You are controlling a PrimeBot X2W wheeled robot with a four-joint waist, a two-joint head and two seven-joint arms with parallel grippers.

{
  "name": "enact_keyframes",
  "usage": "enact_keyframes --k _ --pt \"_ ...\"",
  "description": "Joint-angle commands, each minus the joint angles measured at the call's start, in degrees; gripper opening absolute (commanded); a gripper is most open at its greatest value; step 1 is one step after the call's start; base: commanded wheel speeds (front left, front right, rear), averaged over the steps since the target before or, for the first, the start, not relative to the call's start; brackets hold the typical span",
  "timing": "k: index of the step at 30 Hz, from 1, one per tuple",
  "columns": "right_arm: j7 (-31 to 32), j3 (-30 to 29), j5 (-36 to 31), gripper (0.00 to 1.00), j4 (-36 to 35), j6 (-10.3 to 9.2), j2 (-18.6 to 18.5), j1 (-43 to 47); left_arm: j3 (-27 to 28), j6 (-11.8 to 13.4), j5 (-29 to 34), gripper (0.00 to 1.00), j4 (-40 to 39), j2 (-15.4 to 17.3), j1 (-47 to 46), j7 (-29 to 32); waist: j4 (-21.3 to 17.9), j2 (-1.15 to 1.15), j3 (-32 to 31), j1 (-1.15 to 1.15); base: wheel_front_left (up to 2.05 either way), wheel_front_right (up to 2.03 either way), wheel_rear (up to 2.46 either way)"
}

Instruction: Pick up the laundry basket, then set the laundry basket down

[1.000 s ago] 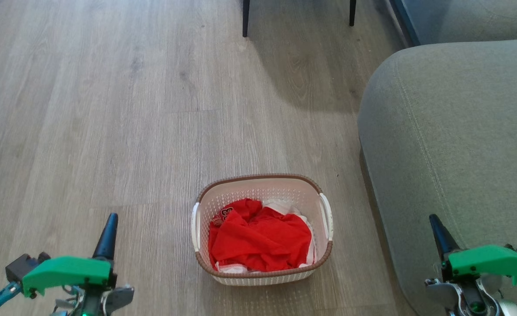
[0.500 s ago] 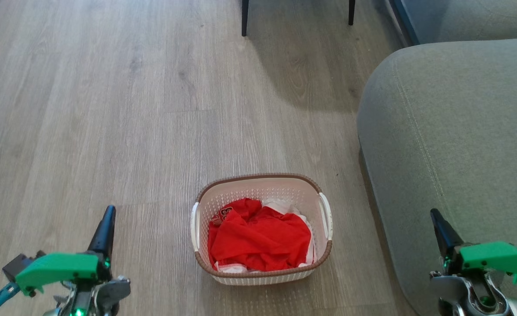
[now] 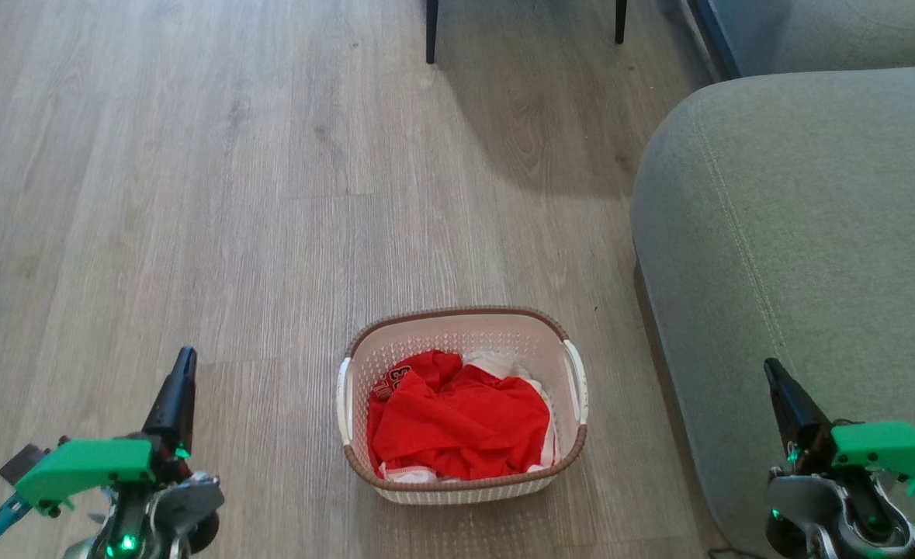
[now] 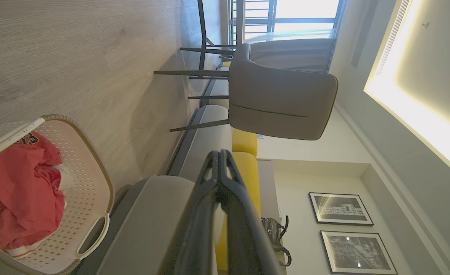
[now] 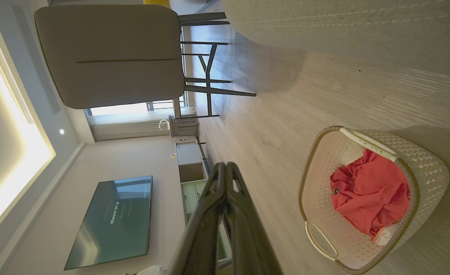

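Note:
The laundry basket stands on the wooden floor at the lower middle of the head view, cream-white and perforated, with a brown rim and a white handle on each short side. Red and white clothes lie in it. It also appears in the left wrist view, laundry basket, and in the right wrist view, laundry basket. My left gripper hovers well to the basket's left, shut on nothing. My right gripper hovers to the basket's right, over the sofa's edge, also shut and holding nothing. Both stand apart from the basket.
A grey sofa fills the right side, close beside the basket. Dark chair legs stand at the far end of the floor, belonging to a grey chair. Open wooden floor spreads left and ahead.
Both grippers have moved up the head view, away from its bottom edge, the left one drifting slightly leftward. The basket has stayed where it was.

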Motion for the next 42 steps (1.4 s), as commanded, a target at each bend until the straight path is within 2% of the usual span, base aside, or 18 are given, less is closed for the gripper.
enact_keyframes --k 1,42 --pt "0.34 0.82 0.12 0.0 -1.85 -0.09 -1.02 -3.04 2.09 -0.4 -0.25 0.0 -1.85 0.31 -3.13 0.39 0.0 0.0 0.0 0.0 0.0 0.0 0.0" --pt "0.84 0.19 -0.4 0.0 -1.81 -0.09 -0.58 -3.09 2.15 -0.4 -0.21 0.0 -1.86 0.28 -3.13 0.43 0.0 0.0 0.0 0.0 0.0 0.0 0.0"
